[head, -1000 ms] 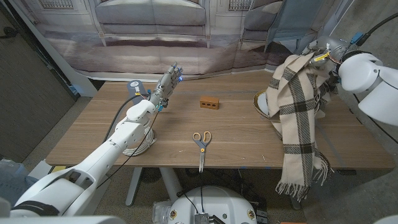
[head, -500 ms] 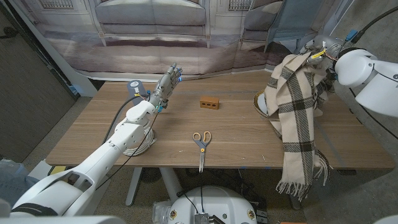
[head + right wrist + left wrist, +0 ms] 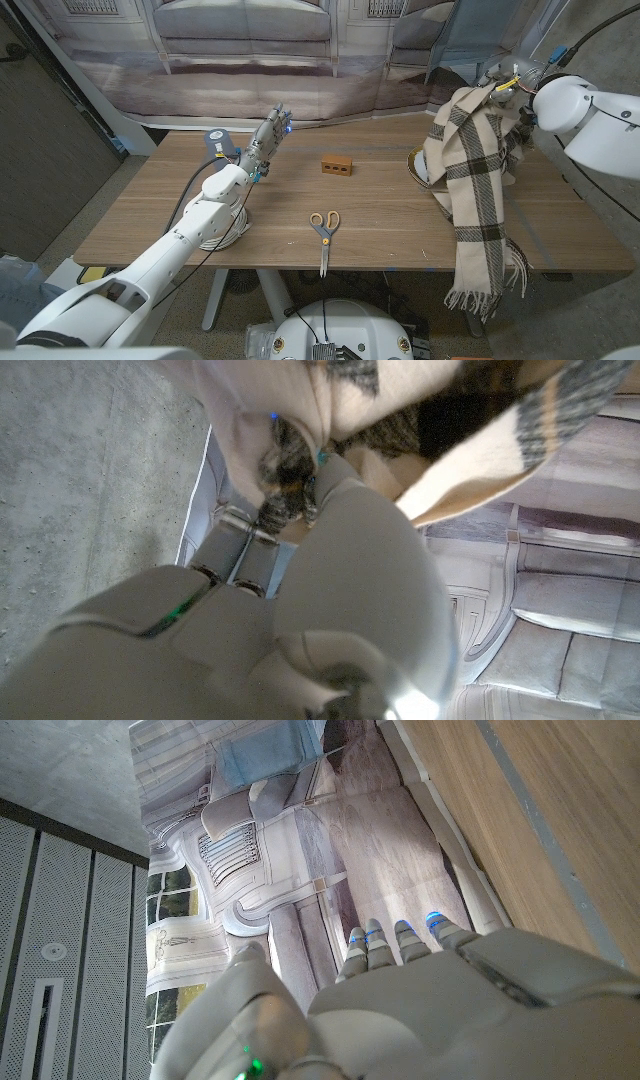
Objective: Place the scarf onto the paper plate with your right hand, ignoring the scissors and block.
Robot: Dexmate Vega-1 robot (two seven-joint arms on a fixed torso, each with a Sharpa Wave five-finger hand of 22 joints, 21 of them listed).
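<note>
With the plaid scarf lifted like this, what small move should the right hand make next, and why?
Probably lower and gather it. The right hand holds the cream-and-brown plaid scarf high; it drapes over the mostly covered paper plate, with its fringed end hanging past the wooden table edge.

head: high, looking down on table (image 3: 180, 215) | wrists: close behind own fingers

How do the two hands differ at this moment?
The right hand grips the scarf and holds it up above the table; the left hand holds nothing. The right hand's fingers close into the cloth, while the left hand's fingers reach out straight. The right hand is by the table's far right corner; the left hand is over its left part. Both are raised off the wood.
</note>
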